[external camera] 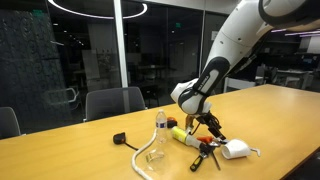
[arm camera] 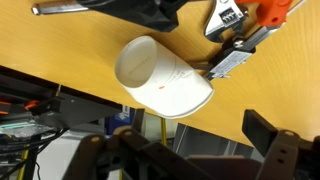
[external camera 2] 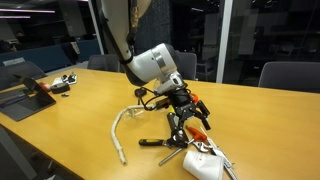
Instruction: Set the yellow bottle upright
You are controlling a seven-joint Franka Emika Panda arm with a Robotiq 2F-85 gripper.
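We see the yellow bottle (external camera: 183, 135) lying on its side on the wooden bench (external camera: 60, 150), just beside the foot of an upright clear bottle (external camera: 160, 128) with a white cap. The gripper (external camera: 207, 124) hangs low over the orange-handled tools, close to them, though we cannot tell whether they touch. In the wrist view its dark fingers (arm camera: 268, 135) stand wide apart with nothing held between them. A white cup (arm camera: 165, 80) lies on its side near the bench edge, next to orange-handled tools (external camera 2: 197, 130). A pale cable (external camera 2: 121, 135) curls across the bench. In an exterior view the yellow bottle is hidden behind the gripper, so we cannot place it there.
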